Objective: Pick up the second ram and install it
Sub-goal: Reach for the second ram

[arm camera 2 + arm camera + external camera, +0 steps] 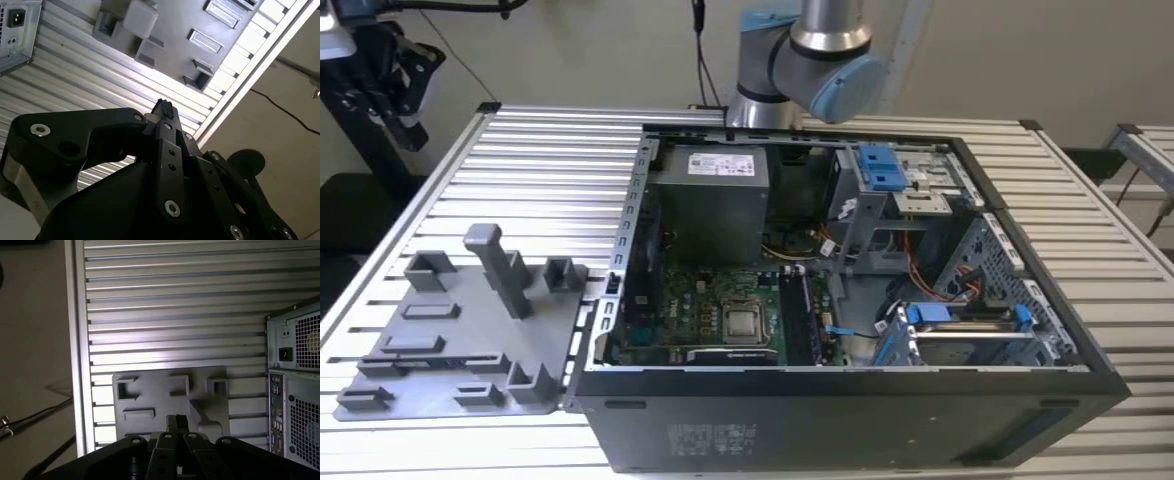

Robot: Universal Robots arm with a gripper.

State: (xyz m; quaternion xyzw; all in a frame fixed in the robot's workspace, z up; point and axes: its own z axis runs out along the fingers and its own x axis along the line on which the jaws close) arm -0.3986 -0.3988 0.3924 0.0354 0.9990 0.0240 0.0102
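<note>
- A white label sits on the power supply inside the open computer case. Its print is too small to make out.
- A fainter block of print on the case's outer wall, nearest the exterior view, is also unreadable.
- The second ram appears to be the thin bluish-green strip standing on edge in the memory slots. These lie just to the exterior view's right of the processor.
- Its long axis runs along the slot, from the case's near wall toward the far wall, parallel to the motherboard's side edge.
- I cannot tell how many sticks are in those slots or whether this one is pressed fully home. The slot area is dark and crowded.
- The hand hangs above the slatted worktop outside the case, well apart from the ram.
- In both wrist views its black fingertips are drawn together with no gap between them, and I can make out nothing held there.
- The grey fixture plate lies on the worktop at the exterior view's left, touching the case. Its upright holders show in both wrist views, partly covered by the hand's linkage.
- The arm is cut off by the upper edge of the exterior view.
- Blue brackets sit in the drive bay at the far right corner.
</note>
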